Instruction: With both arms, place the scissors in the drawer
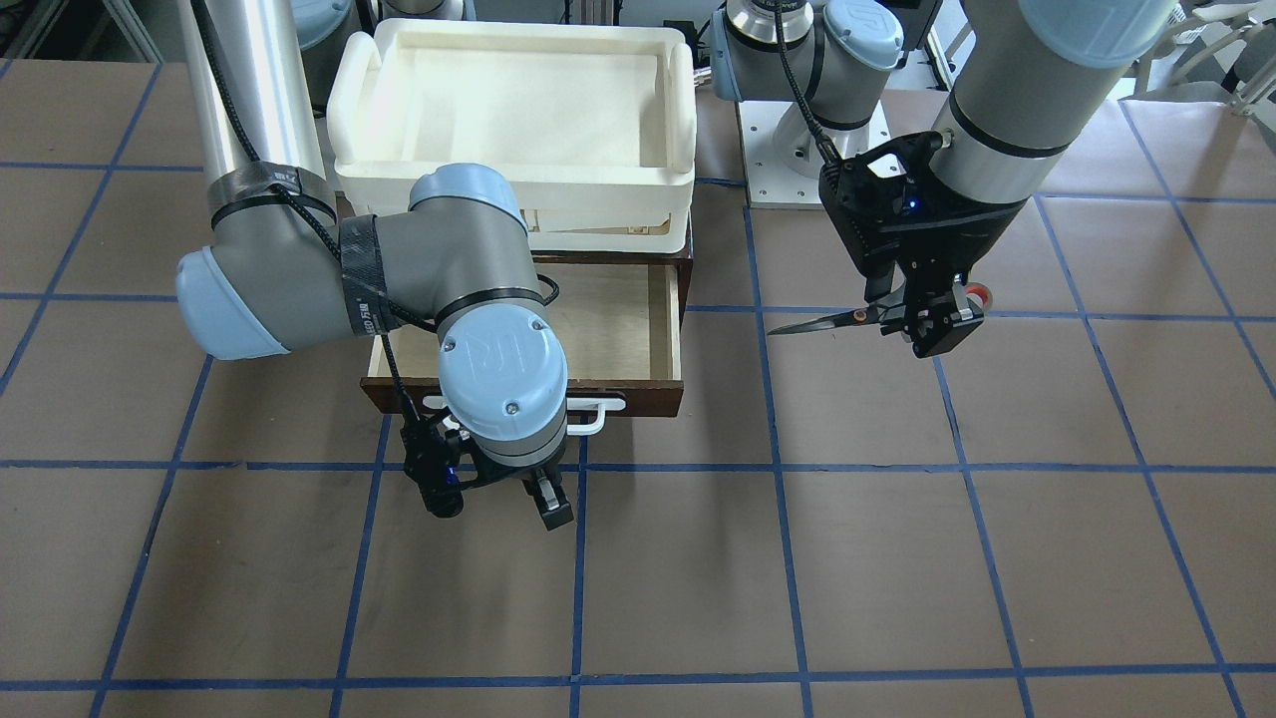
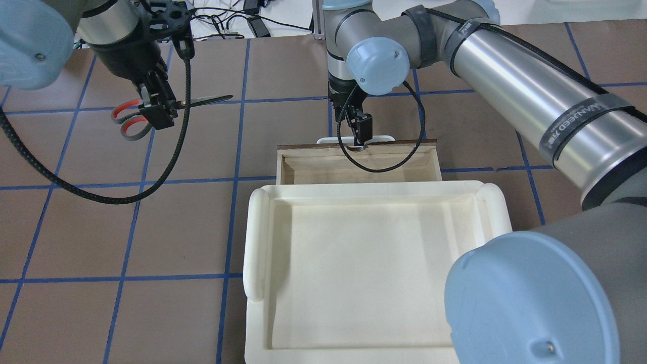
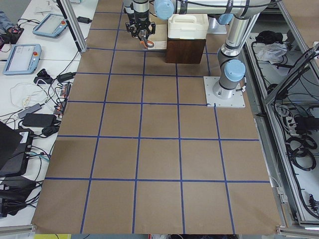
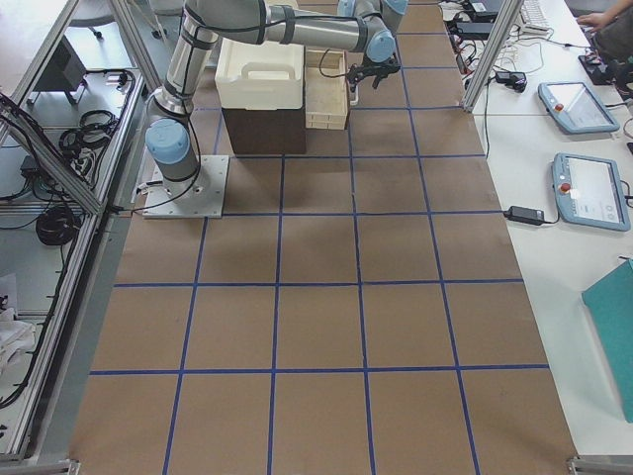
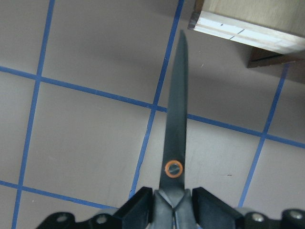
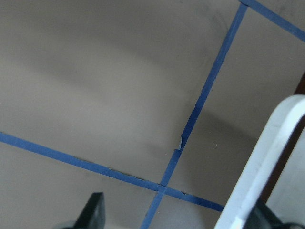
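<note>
Desk [image 1: 897,558]: brown top gridded with blue tape.
Drawer [image 1: 675,329]: pulled open under cream tray [image 1: 684,110], pale interior bare.
Scissors [image 1: 822,322]: aloft, apart from drawer, closed blades pointing toward it.
Left gripper [image 1: 932,324]: clamped on scissors just behind pivot.
Right gripper [image 2: 360,135]: jaws apart, at drawer's white handle [image 1: 598,411].

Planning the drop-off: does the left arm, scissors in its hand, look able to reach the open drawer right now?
Probably yes. The drawer is pulled out, bare plywood showing on the side nearest the left hand, which is shut on the scissors; the right arm hangs over only the other side.
</note>
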Tool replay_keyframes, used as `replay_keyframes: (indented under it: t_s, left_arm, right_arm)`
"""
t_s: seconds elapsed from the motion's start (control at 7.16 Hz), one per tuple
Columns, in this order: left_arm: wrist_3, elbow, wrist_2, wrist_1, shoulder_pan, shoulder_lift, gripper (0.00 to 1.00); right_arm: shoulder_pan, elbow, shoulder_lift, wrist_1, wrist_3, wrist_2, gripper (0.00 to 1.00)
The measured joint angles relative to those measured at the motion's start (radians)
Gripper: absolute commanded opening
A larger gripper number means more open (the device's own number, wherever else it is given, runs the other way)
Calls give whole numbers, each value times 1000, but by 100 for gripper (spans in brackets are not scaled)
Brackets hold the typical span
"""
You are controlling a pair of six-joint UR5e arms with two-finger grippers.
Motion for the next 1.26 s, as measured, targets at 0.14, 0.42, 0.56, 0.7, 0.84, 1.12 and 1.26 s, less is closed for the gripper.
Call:
replay_keyframes:
  t_s: [0.14,0.42,0.56,0.7,0.84,1.12,1.26]
  left_arm:
    - [0,0,2,0,0,0,13]
    - [-2,0,3,-1,0,-1,13]
    - [-3,0,4,0,0,-2,13]
    - [-5,0,3,0,0,-6,13]
    - [-9,0,1,0,0,-12,13]
    - [-3,2,-8,2,-17,-24,12]
    - [2,4,-13,1,-56,-24,12]
  right_arm:
    - [-4,-2,2,-8,-3,-3,100]
    - [-9,-5,8,-24,-11,-10,100]
    - [-11,-13,12,-32,-15,-18,100]
    - [-13,-20,16,-36,-18,-21,100]
    - [-13,-24,20,-38,-24,-19,100]
    - [-14,-27,27,-53,-38,-13,100]
    - [-14,-30,36,-66,-40,-11,100]
